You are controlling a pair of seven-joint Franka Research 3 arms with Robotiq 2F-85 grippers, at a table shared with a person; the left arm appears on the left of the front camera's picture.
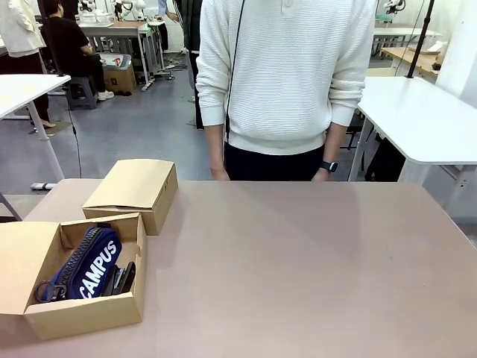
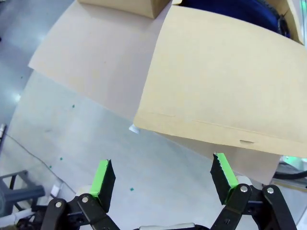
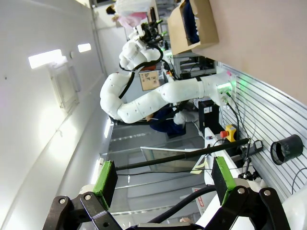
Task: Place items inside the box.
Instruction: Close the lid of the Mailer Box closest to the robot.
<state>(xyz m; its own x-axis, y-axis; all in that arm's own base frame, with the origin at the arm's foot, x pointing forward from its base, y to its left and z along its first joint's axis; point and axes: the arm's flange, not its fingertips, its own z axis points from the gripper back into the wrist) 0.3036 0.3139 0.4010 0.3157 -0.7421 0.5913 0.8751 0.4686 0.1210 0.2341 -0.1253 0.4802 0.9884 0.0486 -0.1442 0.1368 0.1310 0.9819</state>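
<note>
Lying inside the open box (image 1: 45, 317), navy CAMPUS case (image 1: 93, 265), both claws (image 2: 163, 179) (image 3: 163, 178) spread apart, well clear

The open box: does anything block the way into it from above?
Nothing visible does. The open box has its lid folded back to the left; the navy pencil case and a black item lie inside.

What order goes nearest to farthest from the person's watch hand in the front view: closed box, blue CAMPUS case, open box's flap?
From the watch hand:
1. closed box, far left on the table.
2. blue CAMPUS case, inside the open box, near left.
3. flap, at the left edge.
</note>
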